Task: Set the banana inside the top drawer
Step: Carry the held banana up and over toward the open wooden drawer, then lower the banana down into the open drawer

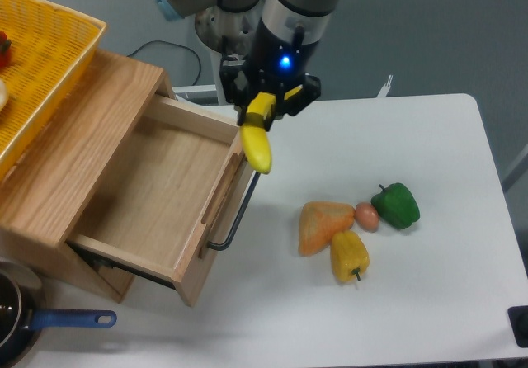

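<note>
My gripper (262,104) is shut on the upper end of the banana (257,140), a smooth bright yellow fruit that hangs down from the fingers. The banana hovers above the front panel of the top drawer (157,188), a light-oak box pulled open, with its black bar handle (239,207) facing the table. The drawer's inside is bare wood. The banana's lower tip sits over the far end of the drawer's handle.
A yellow mesh basket (41,63) rests on the cabinet top at the left. An orange wedge (322,225), a yellow pepper (349,255), a small egg (366,215) and a green pepper (396,205) lie to the right. A blue-handled pan (33,323) sits at bottom left.
</note>
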Robot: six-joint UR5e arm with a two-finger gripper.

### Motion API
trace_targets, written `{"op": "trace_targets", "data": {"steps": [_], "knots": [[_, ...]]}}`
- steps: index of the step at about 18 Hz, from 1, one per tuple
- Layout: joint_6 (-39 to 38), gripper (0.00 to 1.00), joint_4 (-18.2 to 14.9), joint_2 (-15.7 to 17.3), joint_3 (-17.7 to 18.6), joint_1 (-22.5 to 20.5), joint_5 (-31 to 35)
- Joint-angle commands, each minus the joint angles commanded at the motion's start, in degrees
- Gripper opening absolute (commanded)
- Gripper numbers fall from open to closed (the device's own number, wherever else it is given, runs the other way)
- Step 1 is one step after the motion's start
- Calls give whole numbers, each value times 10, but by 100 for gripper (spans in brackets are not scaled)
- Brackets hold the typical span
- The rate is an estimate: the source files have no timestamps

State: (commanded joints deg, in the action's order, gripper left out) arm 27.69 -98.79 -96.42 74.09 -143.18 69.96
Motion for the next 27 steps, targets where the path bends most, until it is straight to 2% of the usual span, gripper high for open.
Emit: {"op": "trace_targets", "data": {"steps": [8, 11, 20, 27], "knots": [[-49, 36, 4, 0, 4, 30, -3], [-62, 36, 21, -3, 10, 36, 0], [-67, 36, 37, -22, 13, 79, 24], [-67, 37, 40, -30, 18, 93, 27]]}}
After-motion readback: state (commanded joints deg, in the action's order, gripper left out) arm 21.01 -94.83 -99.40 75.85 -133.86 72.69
